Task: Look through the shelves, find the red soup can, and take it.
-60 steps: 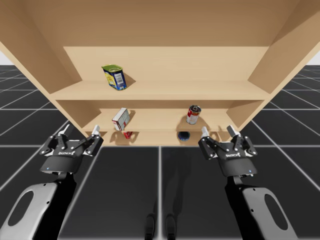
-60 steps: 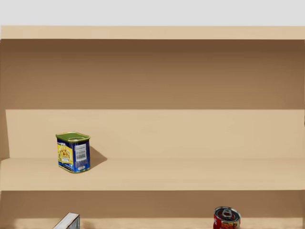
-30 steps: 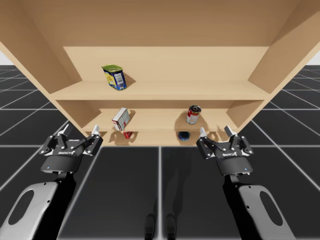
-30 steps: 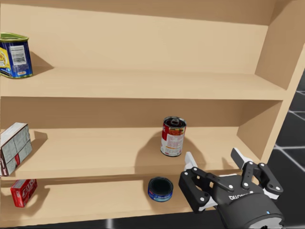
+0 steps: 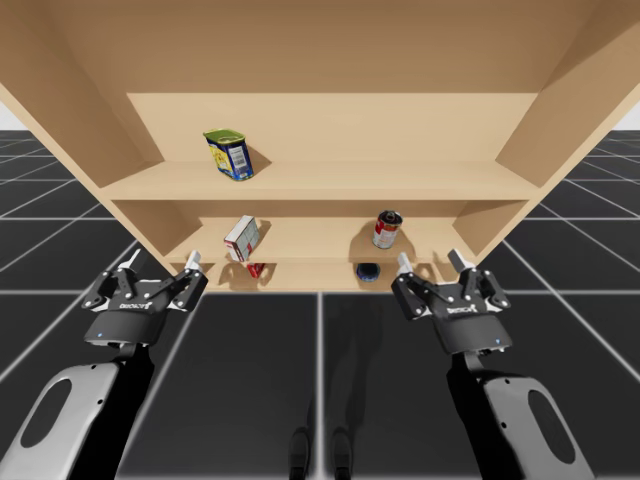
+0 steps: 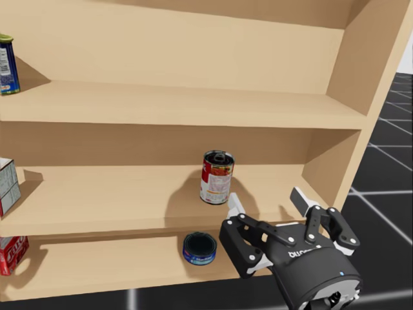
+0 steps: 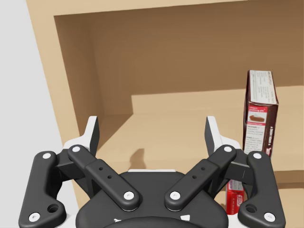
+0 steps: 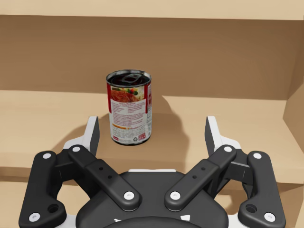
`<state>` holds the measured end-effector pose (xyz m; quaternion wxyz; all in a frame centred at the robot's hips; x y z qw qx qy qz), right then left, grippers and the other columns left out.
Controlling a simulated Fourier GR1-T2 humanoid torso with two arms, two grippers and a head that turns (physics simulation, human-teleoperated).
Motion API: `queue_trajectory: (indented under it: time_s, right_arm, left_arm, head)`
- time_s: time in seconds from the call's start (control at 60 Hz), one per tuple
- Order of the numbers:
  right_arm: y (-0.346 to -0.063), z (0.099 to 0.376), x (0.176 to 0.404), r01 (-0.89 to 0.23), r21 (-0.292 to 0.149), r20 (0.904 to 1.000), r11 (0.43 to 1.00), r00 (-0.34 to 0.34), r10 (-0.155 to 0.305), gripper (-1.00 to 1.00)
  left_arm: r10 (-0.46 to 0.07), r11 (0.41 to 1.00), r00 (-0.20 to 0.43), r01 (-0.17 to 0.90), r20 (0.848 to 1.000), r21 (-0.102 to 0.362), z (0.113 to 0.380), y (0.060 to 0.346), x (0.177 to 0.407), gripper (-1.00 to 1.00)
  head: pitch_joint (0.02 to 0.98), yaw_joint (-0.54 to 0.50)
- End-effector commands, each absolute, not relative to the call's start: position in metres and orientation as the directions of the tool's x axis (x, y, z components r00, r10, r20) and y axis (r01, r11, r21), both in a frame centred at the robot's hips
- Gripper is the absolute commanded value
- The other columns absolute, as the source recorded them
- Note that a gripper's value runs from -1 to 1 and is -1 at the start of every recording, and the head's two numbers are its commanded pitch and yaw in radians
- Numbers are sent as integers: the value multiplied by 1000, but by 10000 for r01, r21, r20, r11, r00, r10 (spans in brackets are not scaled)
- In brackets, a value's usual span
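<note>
Wooden middle shelf (image 6: 116,194) carries the red soup can (image 8: 129,107), upright, just ahead of my right gripper (image 8: 152,137), whose fingers stand spread wide, touching nothing. My left gripper (image 7: 152,133) is spread and empty too, a tall red-and-white box (image 7: 261,111) ahead and to one side of it. Below the can, on the lowest shelf (image 6: 97,268), lies a blue round tin (image 6: 199,248), seemingly flat on its base.
</note>
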<state>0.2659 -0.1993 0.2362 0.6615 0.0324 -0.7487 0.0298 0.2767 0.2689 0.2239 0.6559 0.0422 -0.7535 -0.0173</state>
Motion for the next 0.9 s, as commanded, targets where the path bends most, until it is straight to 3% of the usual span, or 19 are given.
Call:
queue_trajectory:
  time_s: [0.017,0.233,0.4,0.9]
  right_arm:
    - [-188,254,263,-1382,119,9940,9903,-1063,-268,-1000]
    - [-174,261,279,-1732,-458,9941,9838,-1052,278,-1000]
    - [-164,253,300,-2108,-150,9990,9774,-451,56,-1000]
    - [-166,232,369,-1246,-490,9981,9910,301,532,-1000]
  left_arm:
    - [-809,9963,-1330,-399,9878,762,223,270,277,-1000]
    - [-770,9967,-1283,-364,9887,729,223,272,278,-1000]
    - [-566,9983,-1355,-227,9892,540,224,272,277,-1000]
    - [-436,9989,-1292,-224,9907,410,223,272,277,-1000]
  head:
    - [489,-240]
    - [495,-249]
    - [502,-250]
    - [520,-234]
